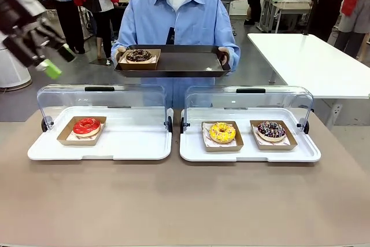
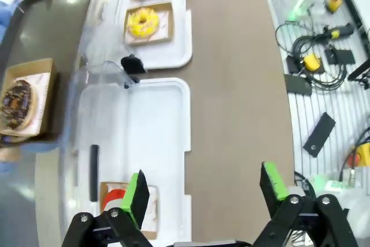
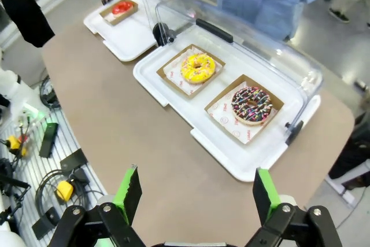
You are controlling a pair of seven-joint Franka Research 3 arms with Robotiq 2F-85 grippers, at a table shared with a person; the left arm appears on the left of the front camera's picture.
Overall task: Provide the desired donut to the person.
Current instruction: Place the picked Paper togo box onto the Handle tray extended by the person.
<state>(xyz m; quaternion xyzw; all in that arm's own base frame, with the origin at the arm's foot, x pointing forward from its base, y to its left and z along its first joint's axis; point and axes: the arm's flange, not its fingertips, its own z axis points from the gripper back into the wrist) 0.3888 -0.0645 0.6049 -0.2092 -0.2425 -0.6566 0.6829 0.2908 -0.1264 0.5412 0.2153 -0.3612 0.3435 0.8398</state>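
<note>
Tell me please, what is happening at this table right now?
A person in a light blue shirt stands at the far side, holding a black rectangular tray with a chocolate-glazed donut in a brown cardboard dish. On the table, two white plastic display trays have their clear lids raised: one holds a red-glazed donut, the other a yellow-glazed donut and a dark sprinkled donut. The left gripper and the right gripper are open and hold nothing.

— What sits on the brown worktop (image 1: 185, 201)?
— Two white trays, side by side toward its far edge: the left tray (image 1: 136, 137) and the right tray (image 1: 248, 155).
— Touching?
— No, a narrow gap separates them. Their clear lids (image 1: 101, 101) stand raised.
</note>
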